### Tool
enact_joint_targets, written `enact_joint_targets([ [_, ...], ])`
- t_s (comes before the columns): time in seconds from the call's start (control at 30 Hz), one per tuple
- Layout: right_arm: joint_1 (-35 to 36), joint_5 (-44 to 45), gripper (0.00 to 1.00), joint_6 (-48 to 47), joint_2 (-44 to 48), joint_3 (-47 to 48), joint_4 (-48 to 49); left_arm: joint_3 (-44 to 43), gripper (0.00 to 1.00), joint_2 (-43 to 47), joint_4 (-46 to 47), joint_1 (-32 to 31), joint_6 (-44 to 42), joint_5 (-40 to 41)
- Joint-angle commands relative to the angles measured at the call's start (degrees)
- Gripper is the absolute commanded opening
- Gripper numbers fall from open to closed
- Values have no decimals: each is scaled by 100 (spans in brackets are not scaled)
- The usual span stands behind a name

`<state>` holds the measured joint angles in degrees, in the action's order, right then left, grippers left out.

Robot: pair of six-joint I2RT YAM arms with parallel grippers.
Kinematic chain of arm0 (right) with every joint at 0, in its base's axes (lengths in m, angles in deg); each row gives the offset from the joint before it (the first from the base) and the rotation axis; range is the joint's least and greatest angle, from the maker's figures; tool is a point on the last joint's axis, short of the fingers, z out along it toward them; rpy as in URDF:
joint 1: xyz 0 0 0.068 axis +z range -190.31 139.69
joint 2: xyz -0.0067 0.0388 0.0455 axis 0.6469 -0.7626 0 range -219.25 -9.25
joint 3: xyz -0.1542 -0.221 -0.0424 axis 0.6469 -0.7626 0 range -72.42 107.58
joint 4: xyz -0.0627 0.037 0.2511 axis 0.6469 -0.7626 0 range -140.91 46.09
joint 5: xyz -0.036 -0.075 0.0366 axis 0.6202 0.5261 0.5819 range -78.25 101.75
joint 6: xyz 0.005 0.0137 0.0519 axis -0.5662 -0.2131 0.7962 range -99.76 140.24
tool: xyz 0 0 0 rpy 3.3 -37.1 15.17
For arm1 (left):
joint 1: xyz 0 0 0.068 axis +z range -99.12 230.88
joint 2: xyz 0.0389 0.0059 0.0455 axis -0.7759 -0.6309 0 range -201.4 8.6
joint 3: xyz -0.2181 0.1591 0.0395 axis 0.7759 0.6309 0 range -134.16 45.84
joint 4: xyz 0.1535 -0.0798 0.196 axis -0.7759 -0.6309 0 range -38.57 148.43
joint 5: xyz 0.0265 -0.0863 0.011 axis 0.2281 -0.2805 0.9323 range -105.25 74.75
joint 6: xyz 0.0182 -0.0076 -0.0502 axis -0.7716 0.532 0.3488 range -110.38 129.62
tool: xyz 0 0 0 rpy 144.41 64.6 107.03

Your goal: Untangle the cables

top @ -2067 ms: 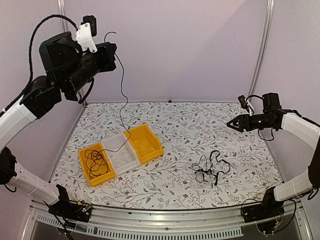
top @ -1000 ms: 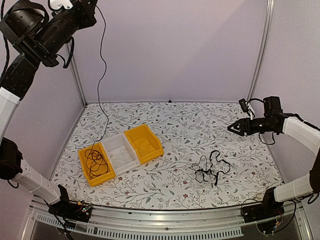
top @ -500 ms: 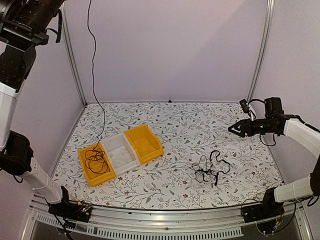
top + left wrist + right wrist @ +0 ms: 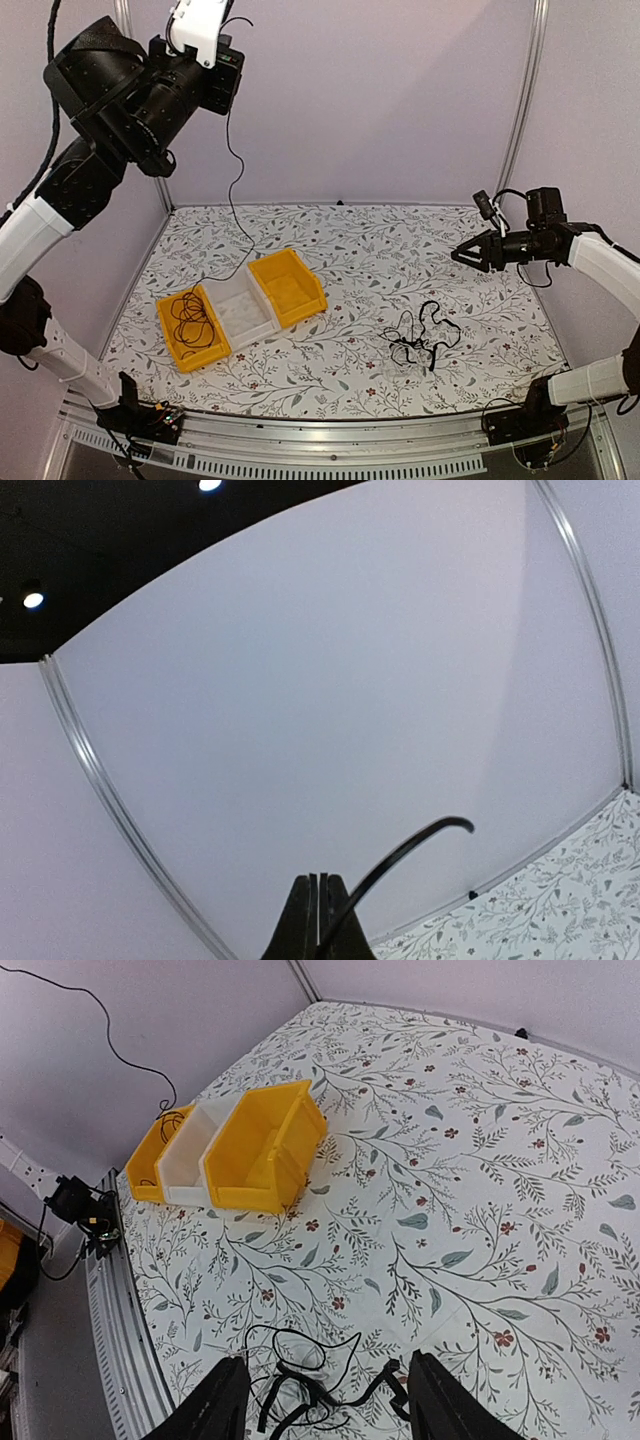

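While the left arm is reaching high above the back-left part of the desk (image 4: 350,250), the left pincer (image 4: 318,885) is clenching a thin black cable (image 4: 420,835). Its fingers are pressing flat together, and the cable's short free end is curving up and out past them. Below the pincer the cable is hanging in a loose, wavy line. It is trailing down across the white bin (image 4: 245,310) toward the left yellow bin (image 4: 205,360), where a coil of black cable (image 4: 190,318) is lying.

The white bin is sitting between that bin and the right yellow bin (image 4: 290,285). The three are touching side by side in a slanted row on the front-left part of the desk.

The right pincer (image 4: 458,255) is hovering released above the right side of the desk, jaws apart and touching nothing, pointing toward the middle. A tangle of cables (image 4: 425,338) is lying on the desk at the front right, well apart from the bins and nearer the front edge than that pincer.
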<state>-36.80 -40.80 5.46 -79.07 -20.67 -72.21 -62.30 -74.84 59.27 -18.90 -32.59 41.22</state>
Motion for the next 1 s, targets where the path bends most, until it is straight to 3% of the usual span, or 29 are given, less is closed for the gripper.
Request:
enact_joint_targets([
  [0.0,210,-348,58,-342,-174,437,-42,995,0,1123,-519,338,202,1186],
  [0.17,286,-343,58,-328,-416,542,55,1837,0,2300,-725,458,225,2130],
  [0.33,382,-334,58,-200,-551,530,187,2053,0,2882,973,406,-970,2514],
  [0.4,435,-318,58,-183,-582,537,193,1835,0,2847,1073,403,-1096,2391],
  [0.6,448,-275,58,-203,-573,535,133,1301,0,2179,1866,417,-2243,1888],
  [0.83,450,-216,59,-216,-409,328,148,-567,0,629,1858,416,-3250,1092],
  [0.97,454,-141,59,-232,-303,239,158,-1674,0,-152,1240,420,-3017,611],
])
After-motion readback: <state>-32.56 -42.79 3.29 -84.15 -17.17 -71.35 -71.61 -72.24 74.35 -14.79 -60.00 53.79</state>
